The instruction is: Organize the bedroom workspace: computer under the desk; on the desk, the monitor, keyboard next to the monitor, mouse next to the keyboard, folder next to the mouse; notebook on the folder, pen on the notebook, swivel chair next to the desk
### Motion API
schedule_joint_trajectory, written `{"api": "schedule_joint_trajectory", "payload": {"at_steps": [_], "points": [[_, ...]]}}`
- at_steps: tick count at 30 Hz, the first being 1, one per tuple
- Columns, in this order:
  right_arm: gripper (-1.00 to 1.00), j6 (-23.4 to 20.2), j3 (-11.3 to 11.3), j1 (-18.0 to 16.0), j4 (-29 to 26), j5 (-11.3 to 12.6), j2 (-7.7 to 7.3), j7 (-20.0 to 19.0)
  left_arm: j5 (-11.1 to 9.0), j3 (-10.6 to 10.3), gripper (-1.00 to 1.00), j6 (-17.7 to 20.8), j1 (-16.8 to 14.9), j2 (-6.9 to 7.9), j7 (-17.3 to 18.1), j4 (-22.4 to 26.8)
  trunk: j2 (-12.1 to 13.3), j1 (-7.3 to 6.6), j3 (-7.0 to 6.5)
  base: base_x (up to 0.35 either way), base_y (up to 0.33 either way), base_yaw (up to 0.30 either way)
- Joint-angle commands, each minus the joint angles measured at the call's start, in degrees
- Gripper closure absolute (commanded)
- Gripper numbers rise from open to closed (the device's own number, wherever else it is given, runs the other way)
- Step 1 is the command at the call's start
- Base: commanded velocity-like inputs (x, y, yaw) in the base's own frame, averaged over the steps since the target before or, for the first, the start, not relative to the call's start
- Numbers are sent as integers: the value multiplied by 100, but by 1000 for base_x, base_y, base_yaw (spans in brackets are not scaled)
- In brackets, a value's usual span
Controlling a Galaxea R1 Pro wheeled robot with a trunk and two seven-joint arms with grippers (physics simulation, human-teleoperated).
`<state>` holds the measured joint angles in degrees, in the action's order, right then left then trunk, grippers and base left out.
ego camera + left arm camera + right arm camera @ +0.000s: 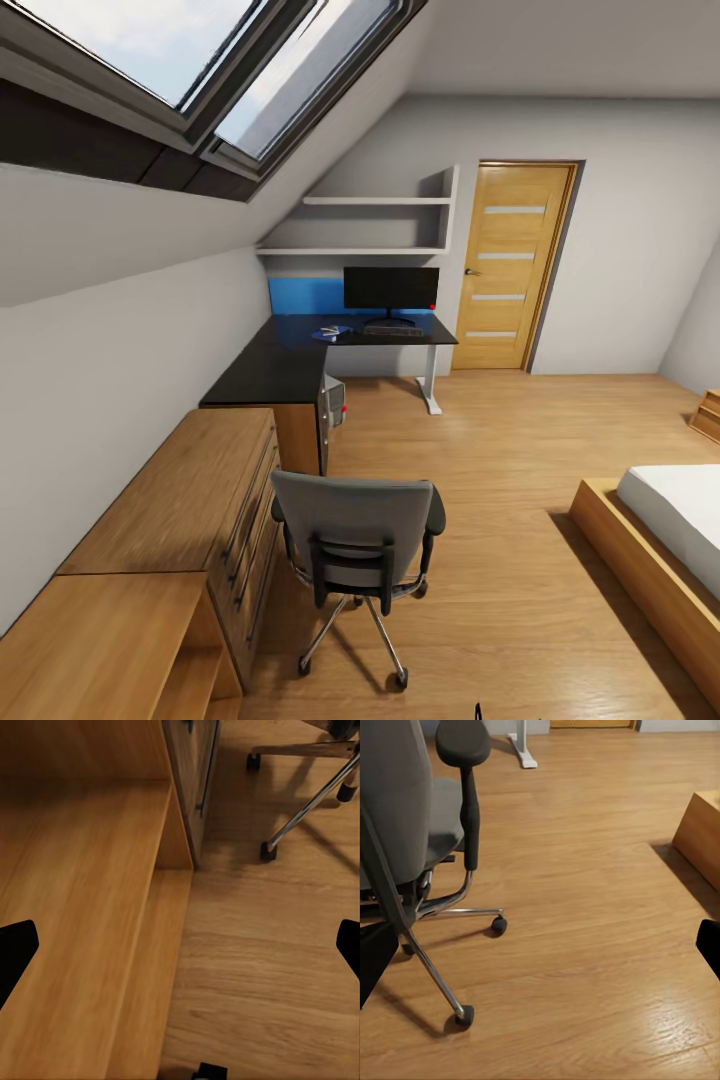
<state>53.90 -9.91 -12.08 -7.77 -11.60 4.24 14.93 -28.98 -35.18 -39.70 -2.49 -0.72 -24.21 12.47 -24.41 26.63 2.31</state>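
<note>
The long black L-shaped desk (300, 355) with white legs stands against the far wall under the sloped ceiling, well ahead of the robot. On its far wing stands the wide black flat-screen monitor (391, 289), with the slim dark keyboard (393, 329) just in front of it. A flat bright blue folder (331, 332) lies on the desk top to the left of the keyboard; what rests on it is too small to tell. The small silver-grey computer tower (335, 402) sits under the desk, beside the light wooden drawer chest (190, 500).

The grey swivel chair (360, 545) with black armrests and metal star base stands nearest the robot, backrest toward it, well apart from the desk.

Judgement: the chair is the remaining item. It lies straight ahead, and the desk lies beyond it along the same line, so a forward push should serve. The right wrist view shows the chair close alongside, so the right arm appears nearer.

Left gripper (180, 945) and right gripper (540, 952): fingertips spread wide apart, holding nothing.
</note>
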Motion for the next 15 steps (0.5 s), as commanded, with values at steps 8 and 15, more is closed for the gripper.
{"api": "schedule_joint_trajectory", "payload": {"at_steps": [8, 15], "points": [[-100, -15, -40, -5, -4, -62, -153, 27, -19, -55, -100, -14, -6, 1, -57, 37, -173, 91, 85, 0, 0, 0], [-100, -20, -38, -5, 2, -60, -190, 24, -223, -49, -100, 46, -6, -36, -69, 45, -453, 245, 210, 0, 0, 0]]}}
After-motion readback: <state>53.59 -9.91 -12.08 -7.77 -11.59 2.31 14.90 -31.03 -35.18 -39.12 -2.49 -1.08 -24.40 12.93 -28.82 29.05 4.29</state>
